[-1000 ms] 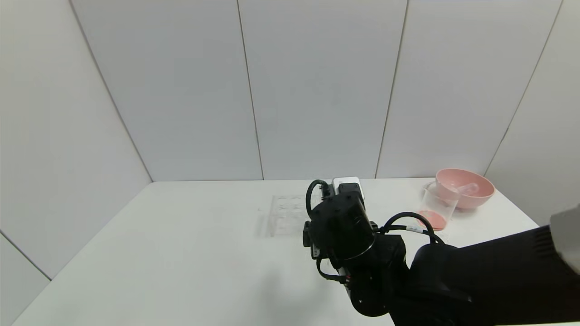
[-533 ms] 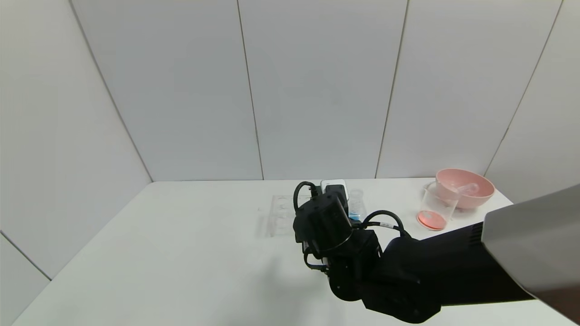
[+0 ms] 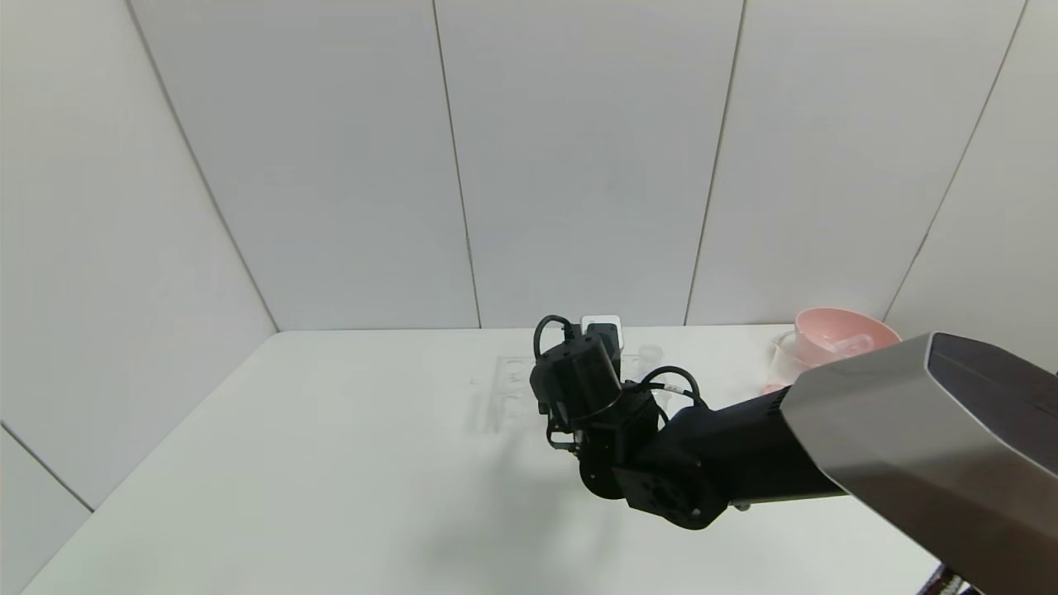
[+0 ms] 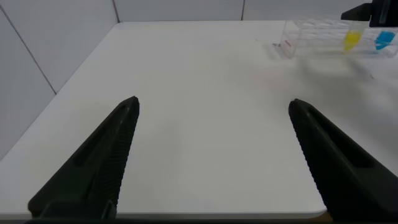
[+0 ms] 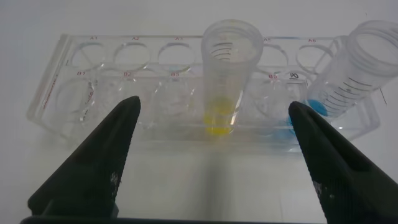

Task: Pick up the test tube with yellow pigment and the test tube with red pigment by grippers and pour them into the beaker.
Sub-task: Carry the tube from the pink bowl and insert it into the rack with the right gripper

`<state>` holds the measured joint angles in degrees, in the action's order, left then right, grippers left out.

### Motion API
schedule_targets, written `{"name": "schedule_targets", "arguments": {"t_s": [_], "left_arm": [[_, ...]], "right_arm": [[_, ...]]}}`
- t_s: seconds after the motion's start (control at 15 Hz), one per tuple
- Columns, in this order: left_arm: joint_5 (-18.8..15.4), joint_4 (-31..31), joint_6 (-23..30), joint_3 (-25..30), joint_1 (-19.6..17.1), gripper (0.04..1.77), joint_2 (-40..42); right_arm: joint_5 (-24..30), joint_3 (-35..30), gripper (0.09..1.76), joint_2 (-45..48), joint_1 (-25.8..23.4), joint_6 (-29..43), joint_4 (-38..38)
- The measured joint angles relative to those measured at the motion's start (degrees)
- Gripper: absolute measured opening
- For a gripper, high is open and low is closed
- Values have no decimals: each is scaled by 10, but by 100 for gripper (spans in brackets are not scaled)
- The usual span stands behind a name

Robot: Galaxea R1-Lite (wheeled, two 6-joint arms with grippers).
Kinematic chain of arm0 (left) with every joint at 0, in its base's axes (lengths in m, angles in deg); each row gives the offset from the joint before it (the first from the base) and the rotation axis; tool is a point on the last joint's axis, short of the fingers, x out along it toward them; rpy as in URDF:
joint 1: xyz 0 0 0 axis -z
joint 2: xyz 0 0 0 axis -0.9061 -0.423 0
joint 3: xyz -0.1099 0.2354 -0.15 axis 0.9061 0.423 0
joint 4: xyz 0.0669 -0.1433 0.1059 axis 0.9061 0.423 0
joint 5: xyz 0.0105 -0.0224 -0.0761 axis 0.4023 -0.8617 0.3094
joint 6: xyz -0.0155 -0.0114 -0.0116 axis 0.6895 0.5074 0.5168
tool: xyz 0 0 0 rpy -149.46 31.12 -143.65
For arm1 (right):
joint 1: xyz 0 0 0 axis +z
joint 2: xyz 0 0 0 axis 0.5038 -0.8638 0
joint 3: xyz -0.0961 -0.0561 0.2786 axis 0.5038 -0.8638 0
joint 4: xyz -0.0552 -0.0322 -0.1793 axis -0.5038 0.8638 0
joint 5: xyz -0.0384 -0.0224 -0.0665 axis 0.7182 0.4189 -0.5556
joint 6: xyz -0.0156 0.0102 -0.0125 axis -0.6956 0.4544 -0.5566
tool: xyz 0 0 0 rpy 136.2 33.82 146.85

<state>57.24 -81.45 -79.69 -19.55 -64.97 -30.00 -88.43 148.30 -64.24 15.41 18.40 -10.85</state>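
Observation:
The test tube with yellow pigment (image 5: 227,74) stands upright in a clear rack (image 5: 74,93) and also shows far off in the left wrist view (image 4: 352,40). My right gripper (image 5: 214,106) is open just short of the rack, the yellow tube centred ahead between its fingers, untouched. In the head view the right wrist (image 3: 579,376) hides the fingers and most of the rack (image 3: 508,388). The beaker (image 3: 783,359) stands at the right, its base behind my arm. No tube with red liquid shows. My left gripper (image 4: 214,104) hangs open over the table's near left edge.
A blue-liquid tube (image 5: 354,68) leans in the rack beside the yellow one. A pink bowl (image 3: 839,329) behind the beaker holds a clear tube lying down. Walls close the table at the back and sides.
My right arm has swung left and forward to the rack. The blue part of the tube seen beside the wrist half a second ago is now covered, and the arm now hides the beaker's base.

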Motion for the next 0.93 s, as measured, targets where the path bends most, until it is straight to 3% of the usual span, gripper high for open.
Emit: {"name": "schedule_targets", "arguments": {"t_s": [0.33, 0.93], "left_arm": [[0, 0, 0, 0, 0, 172, 0], [0, 0, 0, 0, 0, 172, 0]], "right_arm": [[16, 49, 171, -29, -25, -33, -5], [28, 53, 171, -35, -35, -35, -5]]}}
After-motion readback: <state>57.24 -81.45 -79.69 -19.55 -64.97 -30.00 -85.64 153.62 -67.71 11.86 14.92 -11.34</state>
